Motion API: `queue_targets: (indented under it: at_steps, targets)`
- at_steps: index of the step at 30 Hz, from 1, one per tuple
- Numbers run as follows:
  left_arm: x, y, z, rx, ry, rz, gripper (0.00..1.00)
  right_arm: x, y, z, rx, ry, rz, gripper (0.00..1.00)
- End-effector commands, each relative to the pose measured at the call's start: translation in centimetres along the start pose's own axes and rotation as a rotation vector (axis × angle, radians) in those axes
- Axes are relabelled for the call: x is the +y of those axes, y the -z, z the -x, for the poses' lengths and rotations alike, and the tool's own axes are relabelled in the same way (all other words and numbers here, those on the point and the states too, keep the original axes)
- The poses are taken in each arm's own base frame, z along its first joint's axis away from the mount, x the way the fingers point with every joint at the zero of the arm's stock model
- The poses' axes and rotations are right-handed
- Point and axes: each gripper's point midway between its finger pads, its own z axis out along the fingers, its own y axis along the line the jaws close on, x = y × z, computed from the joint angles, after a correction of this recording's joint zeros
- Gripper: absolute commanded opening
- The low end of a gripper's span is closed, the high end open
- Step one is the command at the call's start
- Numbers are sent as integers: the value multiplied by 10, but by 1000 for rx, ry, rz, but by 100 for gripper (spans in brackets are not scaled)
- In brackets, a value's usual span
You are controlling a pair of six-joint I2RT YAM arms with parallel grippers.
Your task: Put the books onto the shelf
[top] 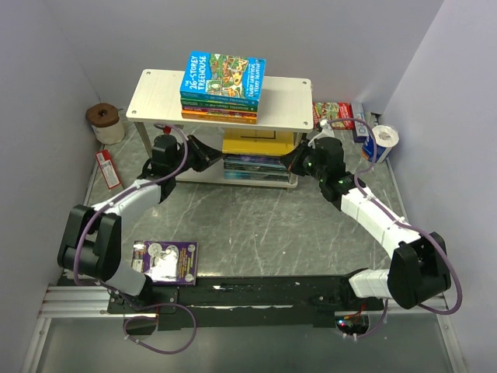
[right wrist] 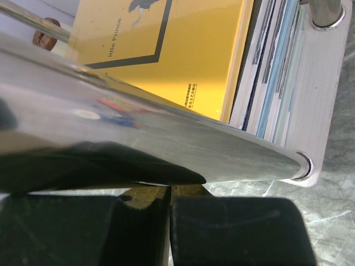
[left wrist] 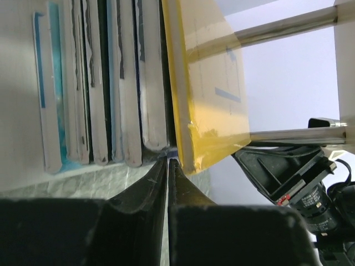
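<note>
The shelf point(top: 155, 95) stands at the back centre. About four books lie stacked on its wood top, a blue Treehouse book point(top: 223, 73) uppermost. On the white lower board point(right wrist: 310, 105) sits a second stack with a yellow book point(top: 256, 143) on top. A purple book point(top: 165, 261) lies flat on the table by the left arm's base. My left gripper point(left wrist: 167, 162) is shut and empty, its tips at the stack's edge just under the yellow book's point(left wrist: 205, 111) corner. My right gripper point(right wrist: 171, 189) is shut and empty, pressed against a silver post point(right wrist: 166, 138) at the stack's right.
A brown twine roll in a white cup point(top: 105, 121) and a small red-and-white carton point(top: 109, 169) sit left of the shelf. A red-green packet point(top: 335, 115) and a blue-white can point(top: 380, 144) sit to its right. White walls enclose the table.
</note>
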Motion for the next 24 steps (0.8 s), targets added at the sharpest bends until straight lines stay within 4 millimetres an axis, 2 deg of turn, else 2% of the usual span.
queue_targets:
  at_steps: [1, 6, 10, 15, 24]
  targets:
    - [-28, 17, 11, -17, -67, -55, 11, 21, 3, 27, -74, 32, 50, 0]
    - [-26, 28, 13, -23, -85, -34, 11, 23, 2, 29, -76, 34, 53, 0]
    - [-36, 36, 14, -34, -89, -70, 11, 25, 1, 29, -72, 31, 56, 0]
    - [-47, 32, 15, -12, -90, -126, 11, 24, 2, 30, -74, 31, 54, 0]
    - [-42, 24, 11, 5, -60, -143, 10, 26, 1, 31, -72, 33, 58, 0]
